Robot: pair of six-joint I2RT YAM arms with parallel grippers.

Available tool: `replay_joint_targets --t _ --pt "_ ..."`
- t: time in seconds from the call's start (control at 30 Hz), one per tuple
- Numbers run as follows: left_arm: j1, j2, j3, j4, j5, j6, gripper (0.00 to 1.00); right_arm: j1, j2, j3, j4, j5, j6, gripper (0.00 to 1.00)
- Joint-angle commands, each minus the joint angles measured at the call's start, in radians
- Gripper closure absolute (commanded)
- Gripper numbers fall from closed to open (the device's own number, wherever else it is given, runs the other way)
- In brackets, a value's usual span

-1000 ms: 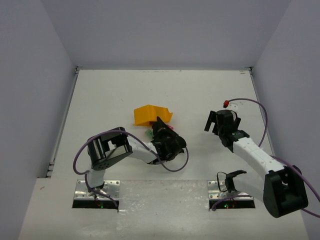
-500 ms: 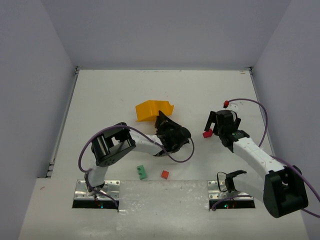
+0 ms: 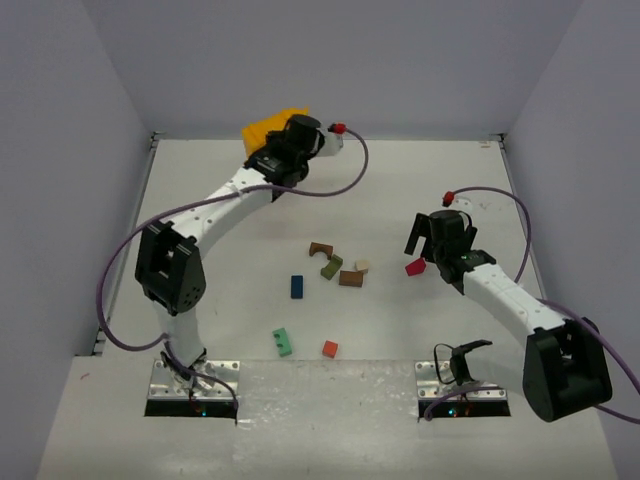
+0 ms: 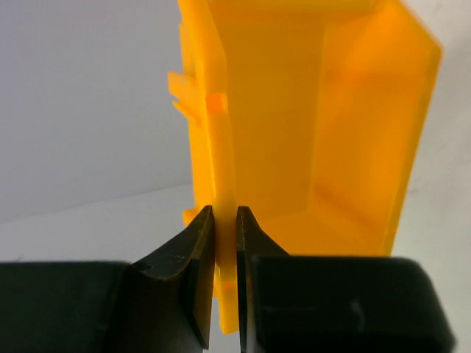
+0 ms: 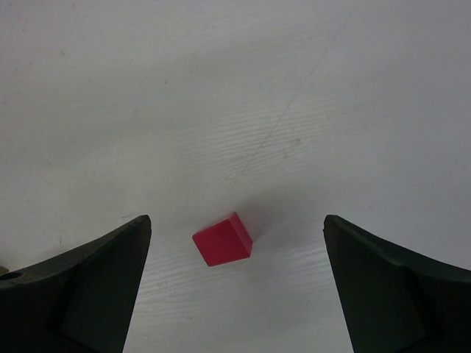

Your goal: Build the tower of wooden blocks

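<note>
At the far edge of the surface [image 3: 220, 210] left hand [image 4: 224, 220] pinches the yellow bin [image 4: 353, 147] by its wall, blocks [image 3: 331, 266] lie scattered mid-surface with no tower begun, and right hand [image 5: 235, 228] hangs wide open, empty, over the magenta block [image 5: 222, 239]; likely next: lower and close.

The right gripper [image 5: 236, 220] shows its two dark fingers [image 5: 88, 287] spread wide apart above the white table [image 5: 221, 88]. A small magenta-red wooden cube [image 5: 222, 240] lies flat between them, slightly left of middle, turned corner-on, touching neither finger.
</note>
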Motion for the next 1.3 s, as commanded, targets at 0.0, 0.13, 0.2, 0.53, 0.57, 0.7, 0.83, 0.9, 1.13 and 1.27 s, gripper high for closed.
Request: replay_joint_targets --t 0.0,0.13,0.2,0.53,0.57,0.7,0.83,0.9,1.13,1.27 --pt "0.326 -0.093 0.132 -0.153 0.550 -0.406 1.00 0.004 0.009 0.034 0.036 -0.015 -0.002 0.01" --pt "0.573 -0.056 0.146 -0.020 0.835 -0.811 1.00 0.004 0.019 0.028 0.037 -0.005 -0.005 0.01" --pt "0.665 0.022 0.238 -0.008 0.786 -1.059 1.00 0.004 0.019 0.030 0.035 -0.007 -0.006 0.01" --pt "0.882 0.289 0.423 -0.092 0.776 -1.569 1.00 0.003 -0.006 0.006 0.031 0.023 0.004 0.01" --pt "0.884 0.309 0.435 -0.102 0.782 -1.563 1.00 0.003 -0.007 0.004 0.030 0.024 0.003 0.01" --pt "0.886 0.352 0.452 -0.122 0.746 -1.555 1.00 0.003 -0.010 0.005 0.020 0.018 0.005 0.01" --pt "0.888 0.392 0.468 -0.143 0.700 -1.546 0.94 0.003 -0.017 0.004 0.006 0.014 0.009 0.01" --pt "0.889 0.396 0.462 -0.138 0.703 -1.539 0.75 0.002 -0.023 0.002 0.001 0.012 0.012 0.01" --pt "0.890 0.409 0.461 -0.148 0.724 -1.539 0.60 0.003 -0.065 -0.012 -0.014 0.008 0.022 0.01" --pt "0.889 0.354 0.478 -0.174 0.775 -1.540 0.21 0.003 -0.107 -0.019 -0.017 0.002 0.019 0.01"
